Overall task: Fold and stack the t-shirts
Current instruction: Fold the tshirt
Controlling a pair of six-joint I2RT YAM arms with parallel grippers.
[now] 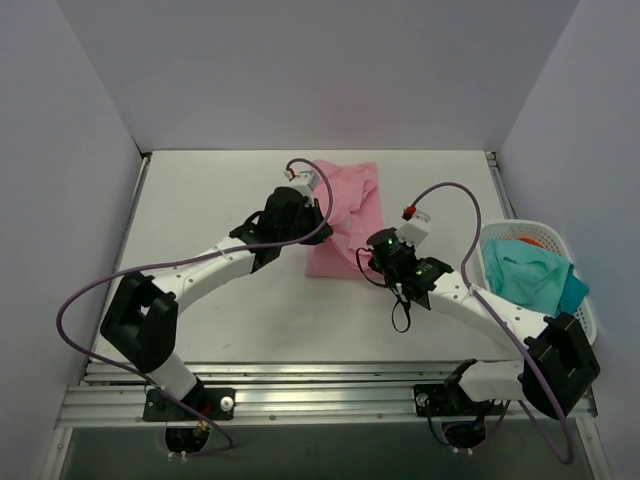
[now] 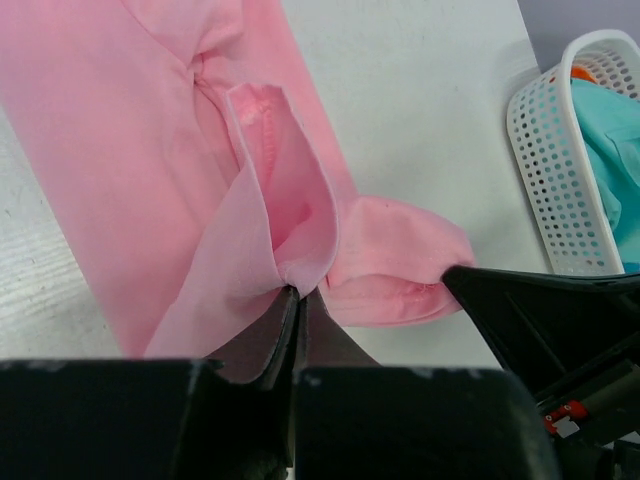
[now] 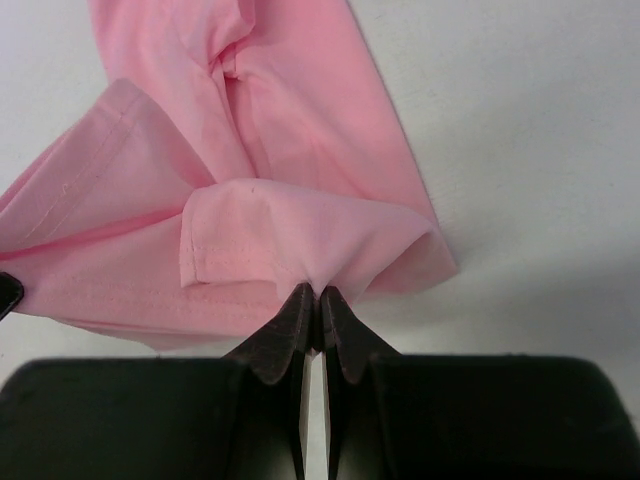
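Note:
A light pink t-shirt (image 1: 347, 215) lies partly folded at the middle back of the table. My left gripper (image 1: 318, 214) is shut on a pinched fold of its cloth, seen in the left wrist view (image 2: 298, 292) with the pink t-shirt (image 2: 150, 170) spreading away from it. My right gripper (image 1: 366, 254) is shut on the shirt's near edge; in the right wrist view (image 3: 318, 293) the pink cloth (image 3: 290, 150) bunches at its tips. A teal t-shirt (image 1: 530, 275) lies in the basket.
A white perforated basket (image 1: 586, 285) stands at the right edge, holding the teal cloth and something orange (image 1: 530, 240); it also shows in the left wrist view (image 2: 555, 170). White walls close in the table on three sides.

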